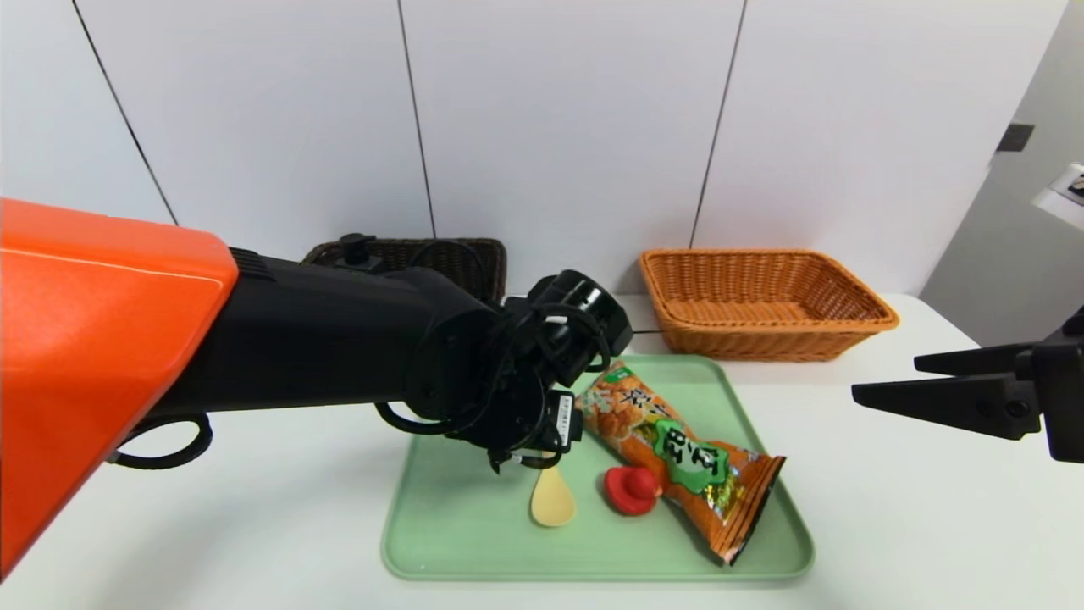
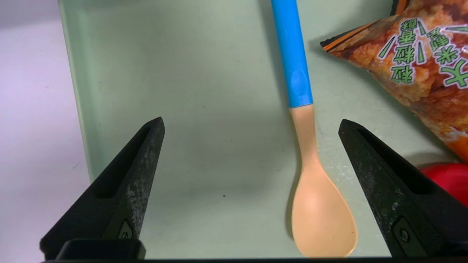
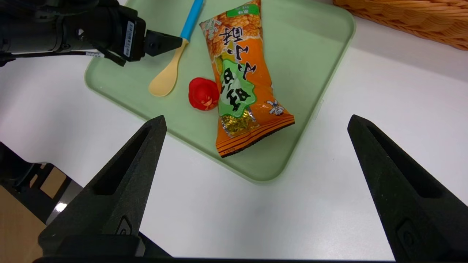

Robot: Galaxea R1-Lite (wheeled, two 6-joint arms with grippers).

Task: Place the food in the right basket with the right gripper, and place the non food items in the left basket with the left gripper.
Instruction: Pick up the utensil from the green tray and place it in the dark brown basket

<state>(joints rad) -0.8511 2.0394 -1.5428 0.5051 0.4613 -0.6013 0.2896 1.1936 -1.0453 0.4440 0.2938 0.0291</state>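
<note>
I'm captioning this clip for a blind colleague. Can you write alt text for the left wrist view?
The left gripper hangs open over a pale green tray, its black fingers either side of a spoon with a beige bowl and blue handle. An orange snack bag and a red toy lie alongside.

Count: 1 pale green plastic tray [image 1: 440, 542]. On it: 1 spoon with peach bowl and blue handle [image 1: 552, 500], 1 small red rubber duck [image 1: 631, 490], 1 orange snack bag with green label [image 1: 677, 453]. 2 wicker baskets (1 dark brown [image 1: 457, 258], 1 orange [image 1: 766, 301]). 2 claws: left [image 2: 250, 142], right [image 3: 256, 138].
</note>
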